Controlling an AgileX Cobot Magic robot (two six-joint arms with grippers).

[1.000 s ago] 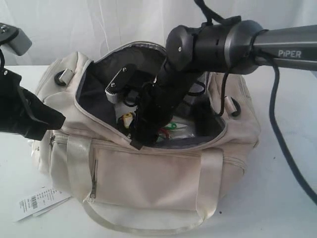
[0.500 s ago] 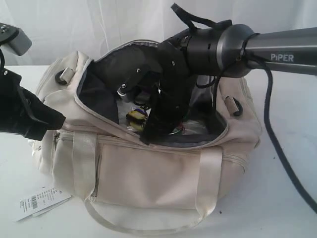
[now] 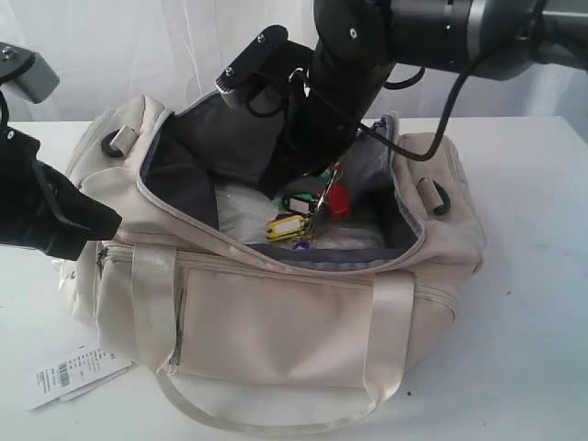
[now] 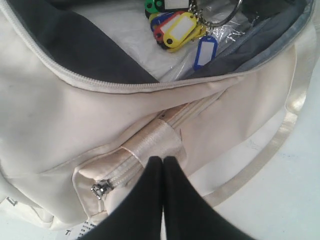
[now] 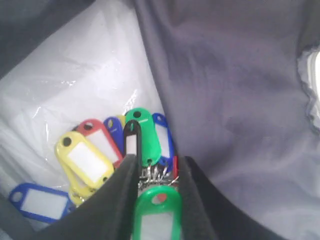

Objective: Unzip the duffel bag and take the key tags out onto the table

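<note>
The cream duffel bag [image 3: 276, 322] lies on the white table [image 3: 537, 303] with its top zipper open and the grey lining showing. My right gripper [image 5: 156, 172] reaches into the opening and is shut on a green tag of the bunch. The bunch of key tags [image 3: 308, 213] hangs from the right gripper [image 3: 317, 188] just above the clear plastic in the bag. Green, yellow, red and blue tags show. My left gripper [image 4: 163, 162] is shut and empty beside the bag's front pocket zipper [image 4: 102, 189]. In the exterior view the left gripper [image 3: 108, 220] sits at the bag's left end.
A white barcode label [image 3: 73, 375] lies on the table at the front left. The webbing handles [image 3: 386, 331] hang down the bag's front. The right arm's cable [image 3: 450, 101] loops above the bag's right end.
The right gripper closed on the key tags and rose from deep in the bag. The bunch now hangs near the opening. The left arm stayed still.
</note>
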